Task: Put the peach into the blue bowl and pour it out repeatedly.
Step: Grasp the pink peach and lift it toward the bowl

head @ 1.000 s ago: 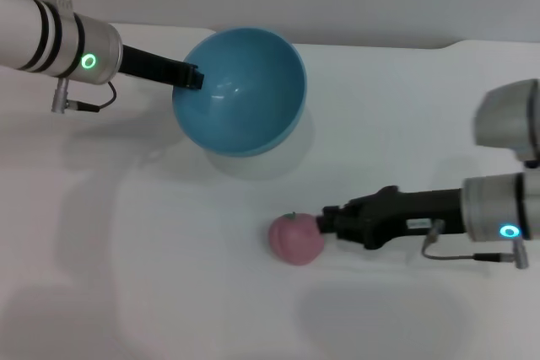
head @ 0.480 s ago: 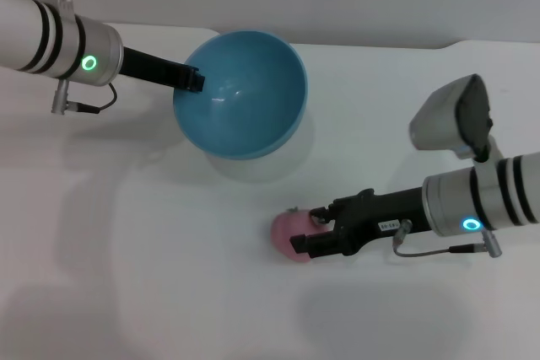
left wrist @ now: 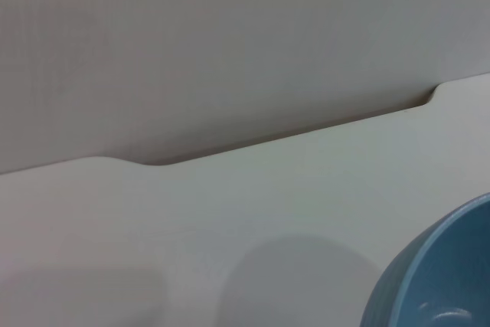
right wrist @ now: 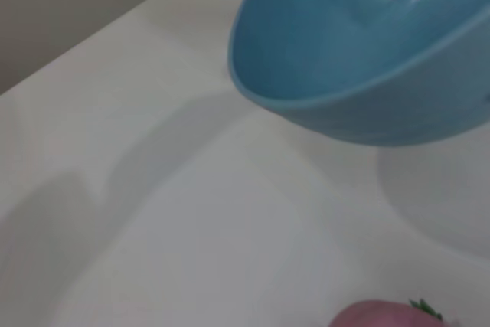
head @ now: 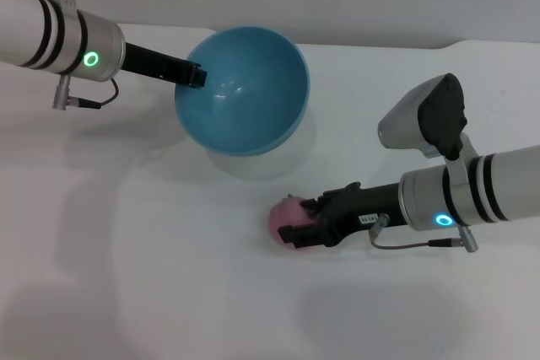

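Right gripper (head: 295, 229) moved over peach (head: 283, 213), left gripper (head: 196, 76) holding blue bowl (head: 245, 94)

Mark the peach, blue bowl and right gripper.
peach (head: 281, 215), head view: pink skin left of the fingers.
blue bowl (head: 253, 99), head view: inner wall, empty.
right gripper (head: 297, 227), head view: fingertips around the peach.

Peach (head: 283, 215) half behind end effector (head: 305, 229)
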Robot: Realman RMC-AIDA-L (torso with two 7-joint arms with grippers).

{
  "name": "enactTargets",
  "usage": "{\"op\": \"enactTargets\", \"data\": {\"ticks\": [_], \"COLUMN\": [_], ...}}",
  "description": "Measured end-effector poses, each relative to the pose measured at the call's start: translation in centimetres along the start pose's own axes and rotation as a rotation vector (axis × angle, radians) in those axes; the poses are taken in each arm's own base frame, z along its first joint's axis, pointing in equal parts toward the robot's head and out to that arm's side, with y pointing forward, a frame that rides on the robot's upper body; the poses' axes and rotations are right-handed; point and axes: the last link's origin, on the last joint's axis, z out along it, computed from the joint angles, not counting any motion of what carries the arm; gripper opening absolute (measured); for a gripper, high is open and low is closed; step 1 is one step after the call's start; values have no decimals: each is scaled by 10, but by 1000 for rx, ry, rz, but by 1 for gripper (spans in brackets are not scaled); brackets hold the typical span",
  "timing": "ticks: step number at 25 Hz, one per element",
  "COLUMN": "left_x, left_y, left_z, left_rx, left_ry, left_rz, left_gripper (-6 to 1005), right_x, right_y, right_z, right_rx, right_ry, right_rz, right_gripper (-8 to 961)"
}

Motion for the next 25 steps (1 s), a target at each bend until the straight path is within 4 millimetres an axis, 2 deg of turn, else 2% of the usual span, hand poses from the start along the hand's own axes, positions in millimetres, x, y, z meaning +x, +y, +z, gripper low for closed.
{"op": "enactTargets", "data": {"ticks": [7, 12, 16, 19, 25], "left_x": [1, 1, 1, -1, -3], "left_y": [1, 1, 0, 0, -1], "left_z": [0, 0, 0, 0, -1], "left_rx": [0, 0, 1, 1, -1], "left_ry": [4, 4, 4, 1, -5], "left_rz": [2, 3, 2, 0, -3], "left_gripper": [0, 0, 0, 0, -1], "right_x": [5, 9, 11, 12, 29], "right_y": [-4, -5, -8, -13, -23], "right_z": [-3, -6, -14, -29, -76], "right_rx": [12, 10, 2, -26, -66], "right_ry": [7, -9, -45, -122, -364], "right_rz": [12, 34, 75, 136, 205], "right_gripper": [602, 365, 277, 212, 96]}}
